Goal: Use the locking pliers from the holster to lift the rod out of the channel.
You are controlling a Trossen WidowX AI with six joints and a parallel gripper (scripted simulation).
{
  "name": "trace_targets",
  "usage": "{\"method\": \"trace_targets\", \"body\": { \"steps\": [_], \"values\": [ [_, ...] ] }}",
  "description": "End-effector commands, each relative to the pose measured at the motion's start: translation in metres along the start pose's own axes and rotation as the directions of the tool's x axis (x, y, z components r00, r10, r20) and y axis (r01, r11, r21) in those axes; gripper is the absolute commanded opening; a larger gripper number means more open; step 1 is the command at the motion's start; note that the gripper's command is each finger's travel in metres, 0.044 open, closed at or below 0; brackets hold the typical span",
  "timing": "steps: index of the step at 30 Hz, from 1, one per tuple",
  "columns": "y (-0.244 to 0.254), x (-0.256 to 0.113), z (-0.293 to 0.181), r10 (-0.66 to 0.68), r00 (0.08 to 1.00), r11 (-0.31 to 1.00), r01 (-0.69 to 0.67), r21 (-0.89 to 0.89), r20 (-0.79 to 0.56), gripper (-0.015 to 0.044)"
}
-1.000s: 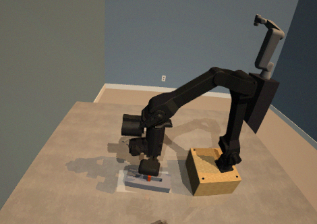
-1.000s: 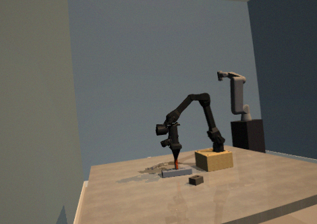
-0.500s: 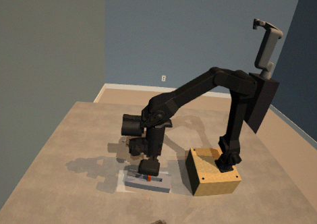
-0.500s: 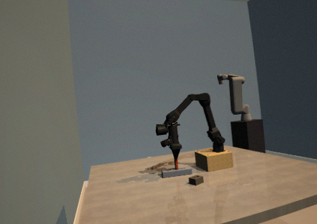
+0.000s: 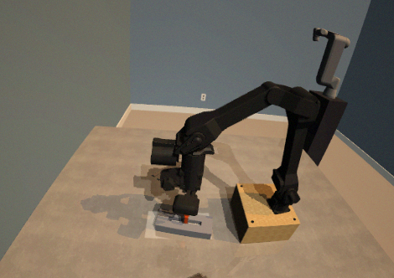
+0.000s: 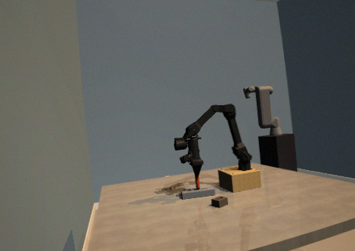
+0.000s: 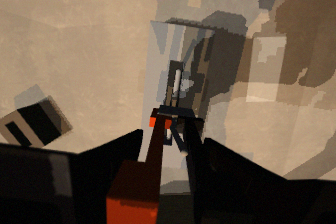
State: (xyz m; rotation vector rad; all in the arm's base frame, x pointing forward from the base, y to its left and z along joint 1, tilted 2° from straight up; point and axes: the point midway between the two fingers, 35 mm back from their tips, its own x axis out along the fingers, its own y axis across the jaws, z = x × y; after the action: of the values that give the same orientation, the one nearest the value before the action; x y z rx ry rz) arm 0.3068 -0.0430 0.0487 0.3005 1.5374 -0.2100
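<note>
Jaws grip orange pliers (image 5: 186,218) (image 6: 198,183) (image 7: 132,210) over gray block (image 5: 184,229) (image 6: 198,193) (image 7: 156,60).

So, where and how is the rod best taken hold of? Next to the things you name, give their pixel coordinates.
Probably by its middle, from straight above, with the jaws of the pliers (image 6: 198,183) (image 7: 134,182): the rod (image 7: 177,81) lies lengthwise in a narrow slot, walled along both sides, open on top.
</note>
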Motion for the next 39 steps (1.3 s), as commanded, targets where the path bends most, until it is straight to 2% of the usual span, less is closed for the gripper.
{"method": "trace_targets", "body": {
  "steps": [1, 20, 39],
  "values": [
    [-0.003, -0.008, 0.001, -0.002, 1.000, 1.000, 0.002, -0.001, 0.009, 0.0102],
    [-0.008, -0.030, 0.001, 0.013, 1.000, 1.000, -0.013, 0.000, 0.010, 0.0102],
    [-0.005, -0.045, 0.009, 0.010, 0.995, 1.000, -0.009, -0.006, 0.097, 0.0102]
  ]
}}
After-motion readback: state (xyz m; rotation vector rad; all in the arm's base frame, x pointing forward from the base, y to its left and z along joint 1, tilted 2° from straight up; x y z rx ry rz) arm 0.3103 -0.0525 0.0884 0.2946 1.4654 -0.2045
